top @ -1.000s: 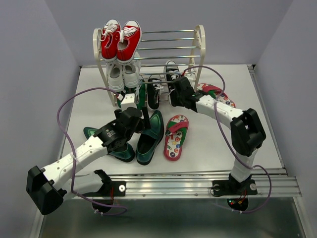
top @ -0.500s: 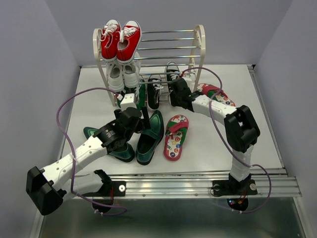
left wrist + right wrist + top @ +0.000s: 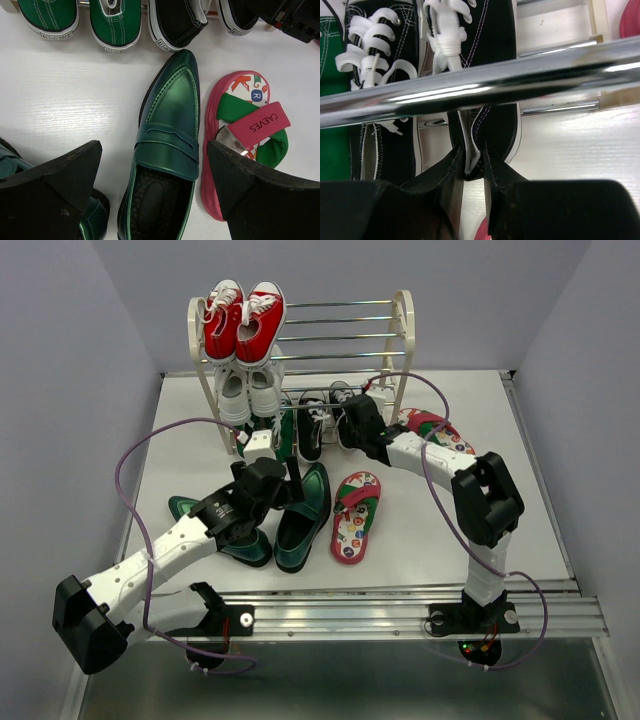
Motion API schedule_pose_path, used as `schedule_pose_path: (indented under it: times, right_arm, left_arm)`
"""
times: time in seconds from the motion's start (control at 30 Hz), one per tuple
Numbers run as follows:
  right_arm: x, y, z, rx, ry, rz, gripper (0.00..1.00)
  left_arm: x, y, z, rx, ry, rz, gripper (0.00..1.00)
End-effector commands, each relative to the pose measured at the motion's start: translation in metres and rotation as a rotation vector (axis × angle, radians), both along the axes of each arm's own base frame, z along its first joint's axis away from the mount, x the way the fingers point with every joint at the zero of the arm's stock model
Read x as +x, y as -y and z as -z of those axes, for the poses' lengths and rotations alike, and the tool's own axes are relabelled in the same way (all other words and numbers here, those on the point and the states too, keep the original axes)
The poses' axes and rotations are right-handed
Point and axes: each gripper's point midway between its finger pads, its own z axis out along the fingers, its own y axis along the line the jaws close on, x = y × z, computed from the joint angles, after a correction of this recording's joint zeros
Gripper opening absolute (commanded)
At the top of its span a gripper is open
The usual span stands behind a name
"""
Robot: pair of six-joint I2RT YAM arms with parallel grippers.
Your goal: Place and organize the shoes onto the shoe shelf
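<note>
The shoe shelf (image 3: 404, 330) stands at the back. One black sneaker (image 3: 380, 135) rests on its bottom tier. Beside it is the second black sneaker (image 3: 490, 30), with my right gripper (image 3: 472, 160) slightly open around its heel collar under a chrome rod (image 3: 520, 75). In the top view that gripper (image 3: 352, 418) is at the shelf's foot. My left gripper (image 3: 155, 190) hangs open above a green loafer (image 3: 172, 115), one finger on each side and neither touching it. The other loafer (image 3: 225, 535) lies partly under the left arm. One red flip-flop (image 3: 245, 115) lies right of the loafer. Another flip-flop (image 3: 435, 430) lies beyond the right arm.
Red sneakers (image 3: 243, 320) fill the left of the top tier and white sneakers (image 3: 248, 390) sit below them. Green sneakers (image 3: 115, 20) stand on the bottom tier, left of the black pair. A purple cable (image 3: 130, 455) loops over the table's left side.
My right arm's elbow has swung left, and the gripper with the black sneaker has shifted slightly left toward the other black sneaker. The left arm has not moved.
</note>
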Motion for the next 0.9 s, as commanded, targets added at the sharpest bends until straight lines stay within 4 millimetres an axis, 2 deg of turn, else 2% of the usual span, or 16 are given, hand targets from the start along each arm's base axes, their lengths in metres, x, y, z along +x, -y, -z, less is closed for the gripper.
schedule_pose_path:
  times: [0.0,0.1,0.2,0.3,0.37,0.5,0.57,0.77,0.87]
  right_arm:
    - [0.025,-0.013,-0.039,0.077,0.154,0.034,0.25]
    - [0.025,-0.013,-0.035,0.071,0.150,0.037,0.25]
    - [0.027,-0.013,-0.030,0.065,0.156,0.037,0.17]
    - [0.030,-0.013,-0.025,0.069,0.173,0.044,0.18]
    - [0.031,-0.012,-0.021,0.067,0.179,0.050,0.22]
    - [0.026,-0.015,-0.015,0.062,0.180,0.036,0.50]
    - [0.021,-0.019,-0.013,0.063,0.174,0.018,0.58]
    - [0.006,-0.031,-0.035,0.075,0.195,-0.031,0.62]
    - [0.000,-0.027,-0.050,0.076,0.223,-0.019,0.63]
  left_arm:
    - [0.000,0.000,-0.009,-0.020,0.031,0.003,0.99]
    - [-0.001,-0.001,-0.012,-0.035,0.040,0.001,0.99]
    - [-0.002,-0.002,-0.013,-0.041,0.044,0.002,0.99]
    - [-0.004,-0.002,-0.015,-0.053,0.047,0.005,0.99]
    - [-0.005,-0.003,-0.016,-0.059,0.048,0.003,0.99]
    - [-0.007,-0.004,-0.016,-0.060,0.042,0.001,0.99]
    - [-0.007,-0.005,-0.015,-0.058,0.039,-0.001,0.99]
    - [-0.009,-0.006,-0.017,-0.066,0.040,-0.001,0.99]
    - [-0.010,-0.006,-0.019,-0.073,0.045,-0.001,0.99]
